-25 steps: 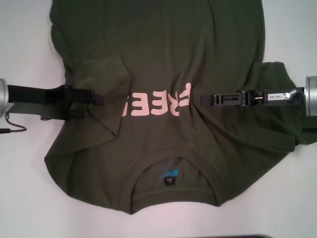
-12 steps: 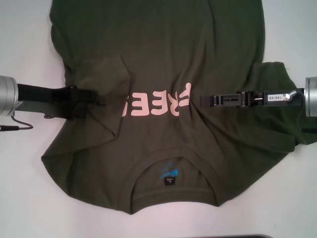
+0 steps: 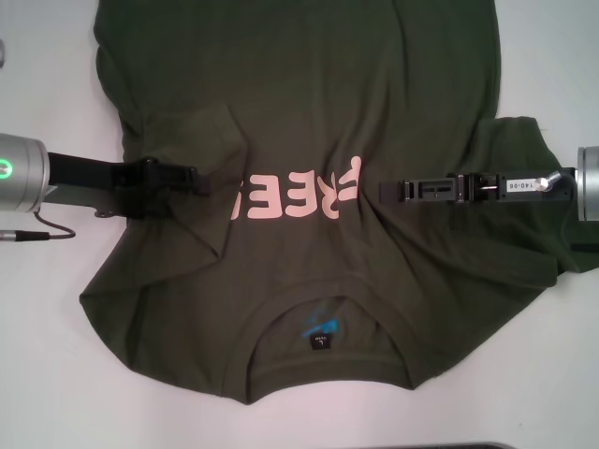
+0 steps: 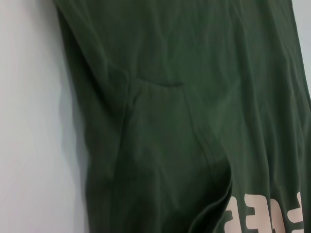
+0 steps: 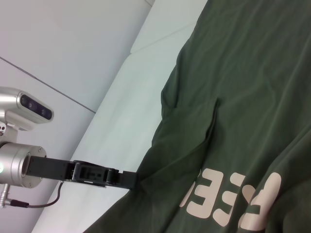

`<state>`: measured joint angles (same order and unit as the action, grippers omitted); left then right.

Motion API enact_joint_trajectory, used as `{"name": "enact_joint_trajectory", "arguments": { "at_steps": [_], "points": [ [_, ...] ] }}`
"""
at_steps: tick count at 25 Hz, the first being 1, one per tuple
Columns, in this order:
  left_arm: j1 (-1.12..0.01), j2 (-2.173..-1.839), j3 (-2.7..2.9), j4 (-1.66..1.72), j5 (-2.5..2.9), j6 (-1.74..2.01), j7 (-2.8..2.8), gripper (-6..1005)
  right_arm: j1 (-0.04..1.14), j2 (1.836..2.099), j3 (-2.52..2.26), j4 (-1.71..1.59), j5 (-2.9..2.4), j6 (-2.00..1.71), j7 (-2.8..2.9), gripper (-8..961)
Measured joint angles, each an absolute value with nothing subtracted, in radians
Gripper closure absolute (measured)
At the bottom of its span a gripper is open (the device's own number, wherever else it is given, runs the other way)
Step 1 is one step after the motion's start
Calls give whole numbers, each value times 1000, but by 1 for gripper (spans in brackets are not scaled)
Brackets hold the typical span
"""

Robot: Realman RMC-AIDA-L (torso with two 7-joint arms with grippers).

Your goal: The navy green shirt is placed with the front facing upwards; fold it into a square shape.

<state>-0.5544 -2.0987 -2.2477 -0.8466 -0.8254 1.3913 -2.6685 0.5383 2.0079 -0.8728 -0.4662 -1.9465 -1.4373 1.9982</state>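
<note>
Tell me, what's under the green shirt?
A white table shows on the left, right and near sides of the navy green shirt. Whatever lies beneath it is covered. Above it hang the left gripper and right gripper.

A white tabletop (image 3: pixel 56 393) carries everything, its bare surface showing along the left, right and near sides of the head view. Directly on it lies the navy green shirt (image 3: pixel 309 103), spread front-up and covering most of the middle. The collar faces the robot, with the small black neck label (image 3: pixel 321 343) inside it, and the pale pink chest lettering (image 3: pixel 295 198) reads upside down from the head camera. The hem runs out of view at the far edge. The left sleeve is folded inward over the chest, forming a raised flap; the right sleeve lies bunched near the tabletop's right side. The cloth is wrinkled around the lettering.
</note>
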Motion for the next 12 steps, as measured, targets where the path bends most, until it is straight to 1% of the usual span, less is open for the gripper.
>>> {"name": "enact_joint_trajectory", "arguments": {
  "at_steps": [7,12],
  "points": [
    [-560,-2110,-2219,-847,-824,1392,-2667,326,534,2008,-873,-468,-1947,-1437,1997,224],
    [-562,-2111,-2225,-851,-824,1391,-2664,328,528,2008,-873,-471,-1947,-1439,1997,224]
  ]
}}
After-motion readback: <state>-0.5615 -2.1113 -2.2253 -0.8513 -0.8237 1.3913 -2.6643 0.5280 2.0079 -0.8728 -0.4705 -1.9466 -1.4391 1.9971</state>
